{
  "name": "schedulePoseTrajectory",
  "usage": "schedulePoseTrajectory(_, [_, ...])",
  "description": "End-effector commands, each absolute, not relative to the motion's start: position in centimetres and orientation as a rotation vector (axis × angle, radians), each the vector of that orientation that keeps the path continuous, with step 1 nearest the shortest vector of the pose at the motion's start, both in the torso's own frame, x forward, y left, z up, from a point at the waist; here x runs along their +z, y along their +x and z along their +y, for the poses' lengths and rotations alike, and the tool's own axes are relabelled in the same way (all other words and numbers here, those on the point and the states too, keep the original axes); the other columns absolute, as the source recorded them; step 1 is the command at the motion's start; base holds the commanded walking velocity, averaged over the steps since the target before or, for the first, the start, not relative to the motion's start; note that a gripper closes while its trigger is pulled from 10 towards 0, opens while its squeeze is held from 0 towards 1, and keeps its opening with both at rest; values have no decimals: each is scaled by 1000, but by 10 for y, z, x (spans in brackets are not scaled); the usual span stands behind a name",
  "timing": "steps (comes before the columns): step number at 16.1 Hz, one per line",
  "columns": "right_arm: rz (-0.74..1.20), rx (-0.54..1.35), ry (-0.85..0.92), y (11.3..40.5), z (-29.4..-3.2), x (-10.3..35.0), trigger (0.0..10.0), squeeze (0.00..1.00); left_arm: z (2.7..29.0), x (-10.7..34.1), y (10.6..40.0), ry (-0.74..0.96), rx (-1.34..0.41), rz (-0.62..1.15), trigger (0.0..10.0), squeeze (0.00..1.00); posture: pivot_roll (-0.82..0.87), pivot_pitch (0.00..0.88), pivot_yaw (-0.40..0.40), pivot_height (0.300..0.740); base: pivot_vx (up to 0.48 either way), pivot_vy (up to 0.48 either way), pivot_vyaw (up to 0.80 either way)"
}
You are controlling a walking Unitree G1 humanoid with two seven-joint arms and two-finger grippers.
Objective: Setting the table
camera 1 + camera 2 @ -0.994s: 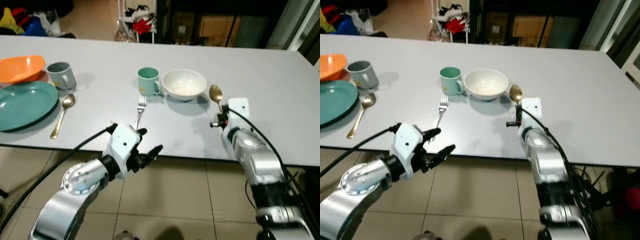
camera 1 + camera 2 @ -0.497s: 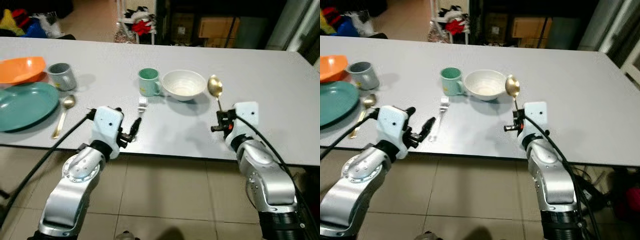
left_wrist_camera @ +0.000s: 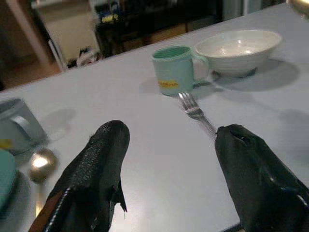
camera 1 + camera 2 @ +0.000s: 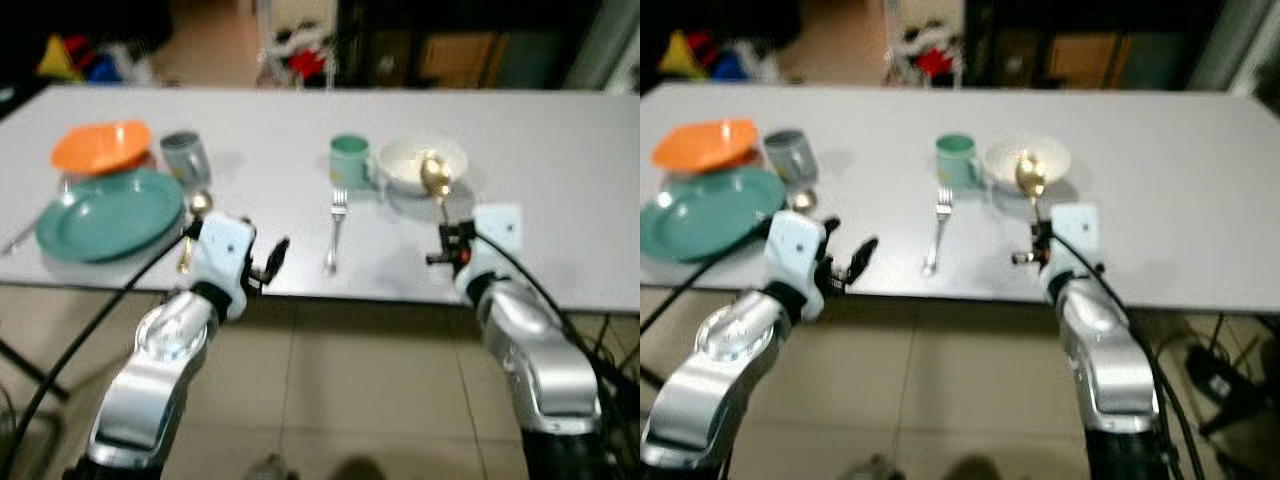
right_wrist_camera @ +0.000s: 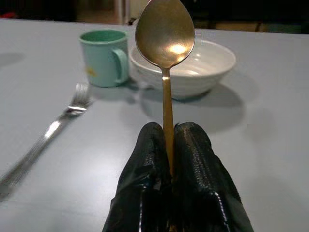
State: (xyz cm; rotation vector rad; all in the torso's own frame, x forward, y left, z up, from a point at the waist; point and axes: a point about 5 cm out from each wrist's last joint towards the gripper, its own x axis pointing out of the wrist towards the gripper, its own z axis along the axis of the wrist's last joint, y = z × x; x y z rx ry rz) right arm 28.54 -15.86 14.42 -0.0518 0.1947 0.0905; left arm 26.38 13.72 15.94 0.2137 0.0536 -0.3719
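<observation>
Right hand [image 5: 170, 159] pinches the gold spoon [image 5: 165, 34] low on its handle — thin, stiff, slick metal, likely to pivot. Left hand [image 3: 169, 159] hangs open over the table [image 3: 145, 159].

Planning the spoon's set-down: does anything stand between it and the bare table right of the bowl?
Nothing visible does. The right hand holds the gold spoon upright before the white bowl; the table to the bowl's right lies bare.

Setting: home dining area. Evidence was a long grey table [image 4: 560, 140] laid with a green plate [image 4: 108, 212], orange bowl [image 4: 100, 146], mugs [image 4: 351, 160] and cutlery; tiled floor [image 4: 350, 390]; clothes rack [image 4: 305, 60] and dark shelving behind.
</observation>
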Motion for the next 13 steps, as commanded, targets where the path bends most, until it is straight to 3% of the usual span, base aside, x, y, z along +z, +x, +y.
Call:
schedulePoseTrajectory(1, [189, 121, -39, 286, -148, 147, 10000, 0, 145, 159, 265, 224, -351, 59, 10000, 0, 99, 0, 48, 740, 0, 412, 0])
schedulePoseTrajectory(6, [210, 106, -46, 289, -150, 147, 10000, 0, 144, 159, 268, 222, -362, 57, 10000, 0, 99, 0, 46, 740, 0, 392, 0])
schedulePoseTrajectory(13, [230, 101, -56, 295, -151, 149, 10000, 0, 143, 160, 272, 233, -350, 46, 10000, 0, 92, 0, 46, 740, 0, 0, 0])
